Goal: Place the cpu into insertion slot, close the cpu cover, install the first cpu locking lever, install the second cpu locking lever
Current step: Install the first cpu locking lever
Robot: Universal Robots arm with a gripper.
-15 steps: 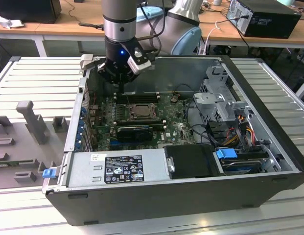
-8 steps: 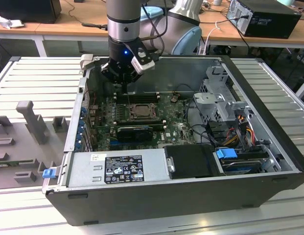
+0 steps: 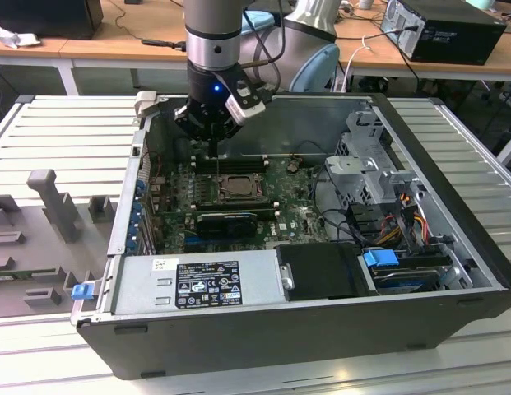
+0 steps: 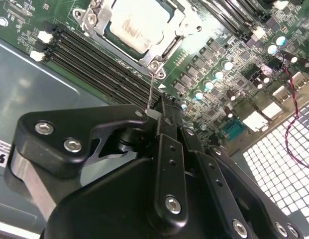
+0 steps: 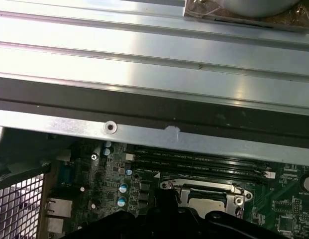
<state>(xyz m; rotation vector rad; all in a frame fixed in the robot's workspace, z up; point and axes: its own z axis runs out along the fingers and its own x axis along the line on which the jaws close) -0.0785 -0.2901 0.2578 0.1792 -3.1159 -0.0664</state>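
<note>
The cpu [image 4: 137,22] lies flat in the insertion slot [image 3: 230,188], its silver top showing through the window of the cpu cover [image 4: 170,44], which lies down over it. A thin wire cpu locking lever [image 4: 153,92] rises from the socket's corner and stands up off the board. My gripper [image 4: 154,112] is shut on the lever's flat end. In the exterior view the gripper [image 3: 218,141] hangs just behind the socket, near the case's back wall. The first wrist view shows the cpu [image 5: 206,203] inside the cover frame [image 5: 204,187].
Long black memory slots [image 4: 102,62] run beside the socket, between it and the case wall [image 5: 144,107]. A power supply [image 3: 197,284] sits at the front, with a drive cage [image 3: 366,169] and cables [image 3: 403,214] on the exterior view's right. Grey fixtures [image 3: 53,206] stand outside the case.
</note>
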